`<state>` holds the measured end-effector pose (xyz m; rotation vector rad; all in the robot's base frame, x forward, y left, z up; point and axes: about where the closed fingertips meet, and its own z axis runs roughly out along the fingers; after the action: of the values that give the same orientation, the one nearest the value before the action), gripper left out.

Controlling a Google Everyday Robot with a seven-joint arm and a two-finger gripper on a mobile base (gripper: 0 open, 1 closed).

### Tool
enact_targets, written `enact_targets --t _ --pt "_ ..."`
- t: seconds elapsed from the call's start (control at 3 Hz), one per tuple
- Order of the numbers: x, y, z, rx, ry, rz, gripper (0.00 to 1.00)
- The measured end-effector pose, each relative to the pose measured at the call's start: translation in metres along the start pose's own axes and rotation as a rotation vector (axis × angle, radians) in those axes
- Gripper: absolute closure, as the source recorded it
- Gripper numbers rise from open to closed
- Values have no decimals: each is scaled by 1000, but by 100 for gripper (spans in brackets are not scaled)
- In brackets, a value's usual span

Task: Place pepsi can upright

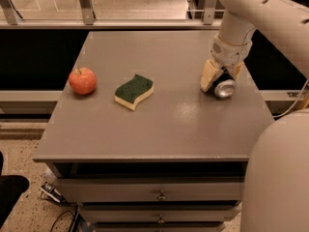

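Camera view: gripper (220, 80) reaches down at the far right of the table (159, 129), closing on the pepsi can (225, 88) across its body. The can lies on its side, silver end facing near (a side grip suits tipping it upright). Apple (82, 80) and sponge (134, 91) sit well apart, left.

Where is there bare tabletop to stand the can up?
The widest bare patch is the middle and front of the table, between the sponge and the pepsi can. The far strip behind the sponge is bare too. It is crowded at the right edge, where the claw sits over the lying can, and at the left around the apple.
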<state>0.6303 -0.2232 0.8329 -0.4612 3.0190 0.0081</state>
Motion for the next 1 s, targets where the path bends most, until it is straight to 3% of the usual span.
enact_targets --t 0.67,1.0 --pt "-2 0 1 0 -5 -1 87" --pt "-3 0 1 0 -5 -1 100"
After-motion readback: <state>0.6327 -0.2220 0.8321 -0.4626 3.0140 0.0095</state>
